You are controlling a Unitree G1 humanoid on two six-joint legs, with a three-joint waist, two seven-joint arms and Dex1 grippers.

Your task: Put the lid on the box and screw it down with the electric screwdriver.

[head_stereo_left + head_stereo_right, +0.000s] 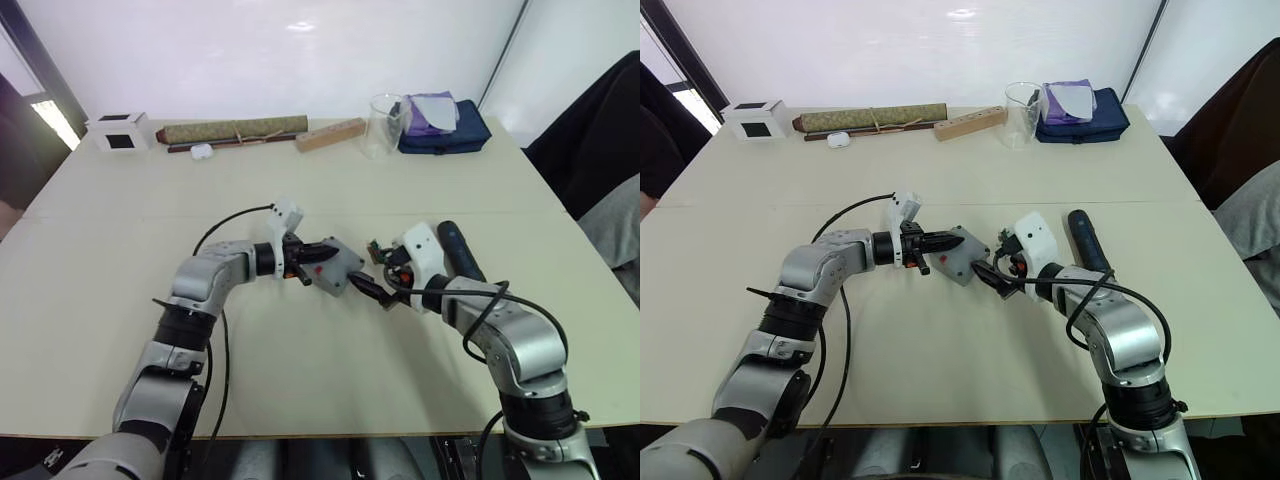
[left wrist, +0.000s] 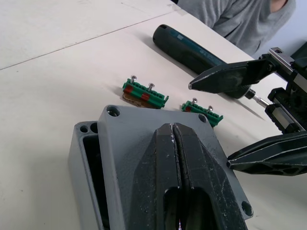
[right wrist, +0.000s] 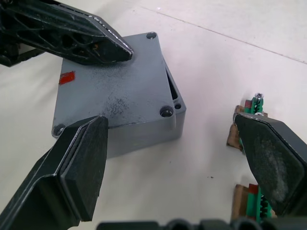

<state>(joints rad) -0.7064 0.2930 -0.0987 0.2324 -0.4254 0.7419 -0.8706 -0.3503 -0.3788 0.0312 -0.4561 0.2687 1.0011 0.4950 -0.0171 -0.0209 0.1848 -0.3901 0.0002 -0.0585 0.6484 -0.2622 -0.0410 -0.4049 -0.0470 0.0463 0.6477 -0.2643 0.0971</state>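
The lid (image 3: 112, 81) sits on the box (image 2: 88, 158) near the middle of the desk (image 1: 330, 390), but skewed — one edge of the box opening shows past it. Our left gripper (image 2: 173, 143) rests on top of the lid with its fingers pressed together, holding nothing. Our right gripper (image 3: 177, 158) hovers at about 3 o'clock from the box, spread wide and empty. The screwdriver (image 1: 460, 250) lies on the desk at 3 o'clock of the box, beyond the right gripper, with two green screw holders (image 2: 144, 93) between it and the box.

To do this step well, we judge the lid should be nudged until its corner holes line up with the box's — small pushes from the left gripper while the right steadies the far side. Only then should we fetch the screwdriver, steering clear of the holders.
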